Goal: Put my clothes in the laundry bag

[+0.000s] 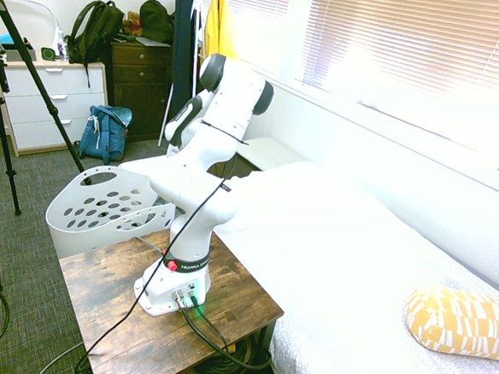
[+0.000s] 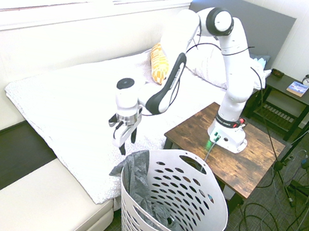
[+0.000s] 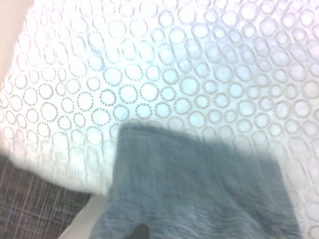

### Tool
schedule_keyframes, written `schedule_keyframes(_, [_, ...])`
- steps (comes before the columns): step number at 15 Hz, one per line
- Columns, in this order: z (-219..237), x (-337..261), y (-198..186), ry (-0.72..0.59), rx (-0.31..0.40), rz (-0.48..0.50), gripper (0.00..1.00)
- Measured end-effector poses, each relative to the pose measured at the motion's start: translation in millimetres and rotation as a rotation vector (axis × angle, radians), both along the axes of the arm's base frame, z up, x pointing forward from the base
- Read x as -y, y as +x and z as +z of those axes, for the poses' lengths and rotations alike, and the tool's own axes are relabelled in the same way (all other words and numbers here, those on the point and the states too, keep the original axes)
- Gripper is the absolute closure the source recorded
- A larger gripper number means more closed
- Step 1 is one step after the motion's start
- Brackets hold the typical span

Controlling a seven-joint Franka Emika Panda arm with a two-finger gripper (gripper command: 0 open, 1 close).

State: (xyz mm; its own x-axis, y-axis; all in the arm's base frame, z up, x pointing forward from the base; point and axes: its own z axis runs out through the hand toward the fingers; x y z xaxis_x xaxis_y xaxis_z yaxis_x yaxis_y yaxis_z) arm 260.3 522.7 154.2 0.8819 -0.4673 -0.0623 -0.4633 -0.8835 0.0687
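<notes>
The white laundry basket (image 2: 185, 215) with oval holes stands on the floor between the bed and the wooden table; the first exterior view shows the basket (image 1: 103, 204) behind the arm. The dark grey garment (image 2: 135, 174) hangs over the basket's rim on the bed side, with most of it down inside. My gripper (image 2: 124, 145) points down just above the garment's upper edge, at the bed's edge, and its fingers stand apart with nothing between them. In the wrist view the grey garment (image 3: 199, 189) lies blurred over the white patterned bedcover (image 3: 149, 74). In the first exterior view the arm hides the gripper.
A wooden table (image 2: 253, 162) bearing the arm stands right beside the basket. The yellow patterned pillow (image 2: 158, 63) lies on the bed (image 2: 72, 108) near the headboard. A blue backpack (image 1: 106, 132) and dressers stand at the far wall. A yellow jacket (image 1: 216, 22) hangs by the window.
</notes>
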Motion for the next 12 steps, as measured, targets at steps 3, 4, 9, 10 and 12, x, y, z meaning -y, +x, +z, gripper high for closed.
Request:
schedule_keyframes(3, [-36.4,-28.1,6.5,-0.066,-0.105,-0.038,0.00])
schedule_keyframes(4, [-33.7,-32.0,8.6,-0.103,-0.127,-0.047,0.00])
schedule_keyframes(9, [-22.3,-25.1,18.3,-0.274,-0.214,-0.093,0.00])
schedule_keyframes(10, [-24.1,-22.1,17.5,-0.292,-0.231,-0.103,0.00])
schedule_keyframes(12, [-26.9,-19.4,13.2,-0.304,-0.273,-0.132,0.00])
